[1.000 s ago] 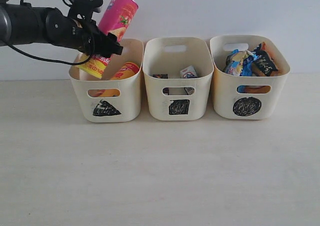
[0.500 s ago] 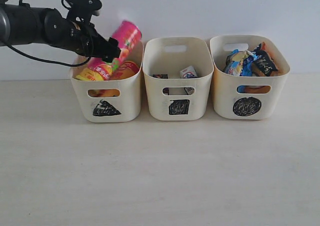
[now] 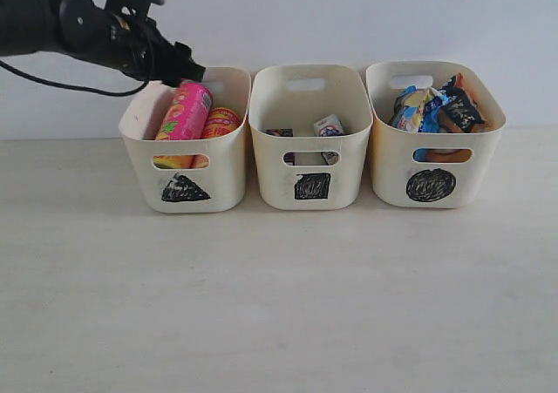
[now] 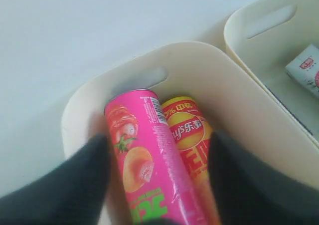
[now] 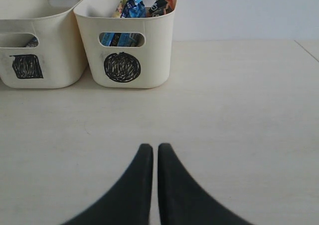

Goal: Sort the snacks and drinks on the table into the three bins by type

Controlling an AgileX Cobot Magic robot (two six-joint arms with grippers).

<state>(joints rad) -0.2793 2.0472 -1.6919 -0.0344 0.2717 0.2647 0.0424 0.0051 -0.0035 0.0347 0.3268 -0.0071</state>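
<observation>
The pink-yellow chip tube (image 3: 185,111) lies in the triangle bin (image 3: 183,188) beside the yellow-orange tube (image 3: 222,121). My left gripper (image 3: 179,69) hovers just above that bin's back rim, open. In the left wrist view its fingers (image 4: 75,185) stand wide on either side of the pink tube (image 4: 144,160) and the yellow-orange tube (image 4: 187,135), touching neither. The white and blue carton (image 3: 329,125) and the dark purple carton (image 3: 279,132) sit in the square bin (image 3: 309,184). The blue-black packet (image 3: 417,107) and the orange-black packet (image 3: 460,105) fill the circle bin (image 3: 432,184). My right gripper (image 5: 151,147) is shut and empty.
The three bins stand in a row at the back of the table (image 3: 279,297), close to the white wall. In the right wrist view the circle bin (image 5: 122,65) and square bin (image 5: 30,65) stand well ahead of the fingers, over bare table (image 5: 224,95).
The left gripper let go of the pink tube, which tipped down and came to rest in the triangle bin. The gripper then rose slightly and drew back to the left.
</observation>
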